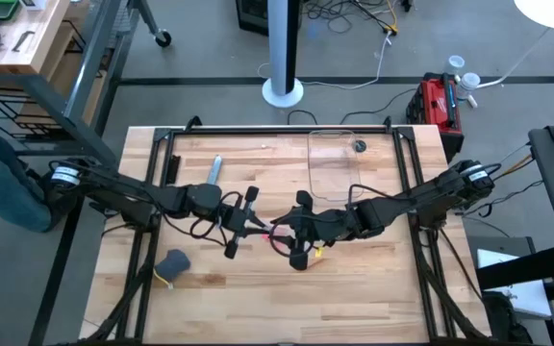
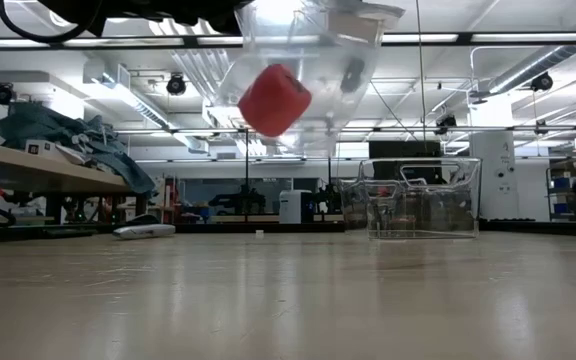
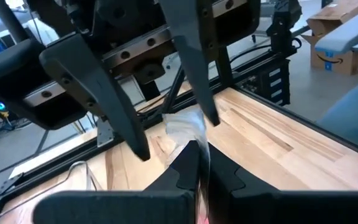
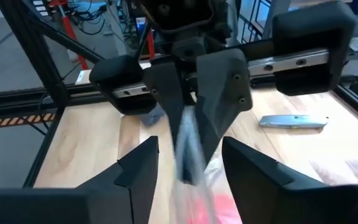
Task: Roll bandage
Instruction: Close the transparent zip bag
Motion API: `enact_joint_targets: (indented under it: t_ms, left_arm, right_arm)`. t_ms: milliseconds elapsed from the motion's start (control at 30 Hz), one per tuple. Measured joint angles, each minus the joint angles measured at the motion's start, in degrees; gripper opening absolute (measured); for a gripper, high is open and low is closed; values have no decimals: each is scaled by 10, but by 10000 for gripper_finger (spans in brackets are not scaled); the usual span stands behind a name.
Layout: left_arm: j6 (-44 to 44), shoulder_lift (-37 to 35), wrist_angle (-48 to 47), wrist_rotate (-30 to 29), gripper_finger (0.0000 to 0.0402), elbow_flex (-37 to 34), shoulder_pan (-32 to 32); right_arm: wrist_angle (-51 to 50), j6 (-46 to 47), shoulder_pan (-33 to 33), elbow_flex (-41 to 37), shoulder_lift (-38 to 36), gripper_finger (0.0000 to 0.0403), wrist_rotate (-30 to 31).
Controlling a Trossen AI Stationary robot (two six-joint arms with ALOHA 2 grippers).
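- Above the middle of the worktop (image 1: pixel 354 279), I see the bandage (image 2: pixel 274 99) as a compact pink-red roll inside a clear plastic bag (image 2: pixel 308 70) that hangs in the air, well clear of the wood in my low view.
- The bag is crinkled and see-through; besides the roll I can make out one small dark thing in it, but I cannot tell what that is.
- My left tool (image 1: pixel 248 223) is clenched on the bag's film: in the right wrist view its two fingers (image 4: pixel 166 93) meet with the clear plastic pinched between them.
- My right tool (image 1: pixel 291 235) faces it, just beside; its fingers (image 3: pixel 194 62) stand apart on either side of the film, and I cannot tell whether they grip it.
- Farther back on the worktop stands a clear plastic bin (image 1: pixel 342 159) with a small dark round item just outside its far right corner.
- A silver utility knife (image 1: pixel 215 170) lies toward the left rear.
- A dark grey-blue lump (image 1: pixel 173 262) sits near the front left, well apart from both tools.
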Motion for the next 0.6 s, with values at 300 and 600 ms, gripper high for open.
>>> enact_joint_targets:
  t_ms: [300, 600]
  left_arm:
    - [1, 0, 15, -5, 0, 0, -1]
    - [-2, 0, 13, -8, 0, 0, -1]
  right_arm:
    - [0, 5, 0, 0, 0, 131, -16]
    - [0, 0, -1, 0, 0, 15, -27]
